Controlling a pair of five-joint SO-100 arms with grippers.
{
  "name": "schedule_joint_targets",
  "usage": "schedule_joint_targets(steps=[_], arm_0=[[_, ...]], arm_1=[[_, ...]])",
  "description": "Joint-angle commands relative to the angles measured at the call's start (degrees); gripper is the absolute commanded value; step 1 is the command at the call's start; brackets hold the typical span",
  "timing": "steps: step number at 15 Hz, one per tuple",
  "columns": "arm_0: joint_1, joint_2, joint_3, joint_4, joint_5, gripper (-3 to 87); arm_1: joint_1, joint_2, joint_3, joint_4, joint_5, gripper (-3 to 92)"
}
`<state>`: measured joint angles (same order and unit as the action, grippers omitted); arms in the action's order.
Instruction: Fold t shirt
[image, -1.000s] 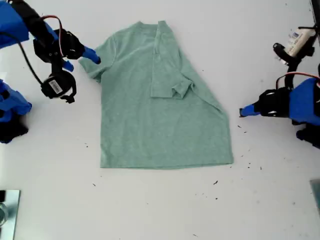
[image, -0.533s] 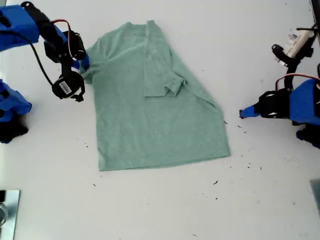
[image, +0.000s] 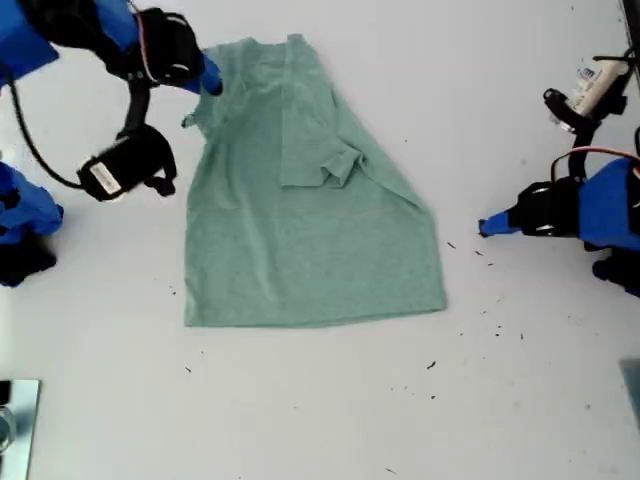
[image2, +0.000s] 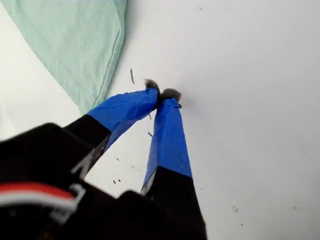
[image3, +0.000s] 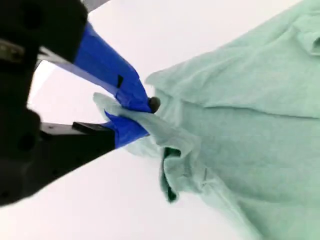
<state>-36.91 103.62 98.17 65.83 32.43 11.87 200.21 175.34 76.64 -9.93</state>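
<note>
My second gripper (image3: 137, 116), its blue-taped jaws clamped on a bunched fold of the pale sage-green short-sleeved cloth t shirt (image: 300, 200), now sits near the top of the exterior view's left (image: 205, 78), higher and further toward the garment's collar than half a second ago. The pinched sleeve, which lay flat at the shirt's edge a second ago, is lifted and folded inward over the body, so that side of the shirt reads narrower. In the second wrist view the fabric drapes from the jaws in soft creases (image3: 240, 120). The whole shirt has also slid a little toward the exterior view's left and top; its hem now lies straighter across the white table (image: 330, 420), and the other sleeve remains folded onto the chest.

My first gripper (image2: 162, 95) has its blue-taped tips pressed together on nothing, hovering just above the table beside the shirt's lower corner (image2: 80, 50). In the exterior view it waits at the right (image: 485, 227), unmoved from the earlier frames, with small dark specks (image: 497, 325) scattered nearby.
</note>
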Motion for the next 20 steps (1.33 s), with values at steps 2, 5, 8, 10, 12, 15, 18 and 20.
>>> schedule_joint_targets(steps=[2, 5, 8, 10, 12, 15, 18, 20], arm_0=[[11.25, -20.65, -21.18, -2.37, -2.81, -0.3], [8.96, -38.23, -35.16, -2.11, -5.98, 4.7], [4.31, -38.23, -42.89, 5.27, -5.01, 28.6], [2.46, -24.26, -41.48, 11.25, -4.66, 23.7], [1.67, -8.17, -28.74, 12.04, -4.39, 20.2], [3.87, 27.16, 19.16, -2.46, -8.35, 9.8], [12.57, 61.61, 61.96, -11.34, -20.65, -0.2], [16.88, 79.54, 79.01, -13.54, -26.37, -0.2]], arm_1=[[-0.26, 0.79, 2.9, -0.62, 1.14, 2.3], [-0.79, 0.79, 2.9, -0.62, 1.85, 2.3], [-1.14, 0.79, 2.9, -0.62, 2.11, 2.3], [-1.14, 0.79, 2.9, -0.62, 2.11, 2.3], [-1.14, 0.79, 2.9, -0.62, 1.93, 2.3], [-0.97, 0.79, 2.9, -0.62, 1.14, 2.3], [-1.23, 0.79, 2.9, -0.62, 1.14, 2.3], [-1.32, 0.79, 2.9, -0.62, 1.14, 2.3]])
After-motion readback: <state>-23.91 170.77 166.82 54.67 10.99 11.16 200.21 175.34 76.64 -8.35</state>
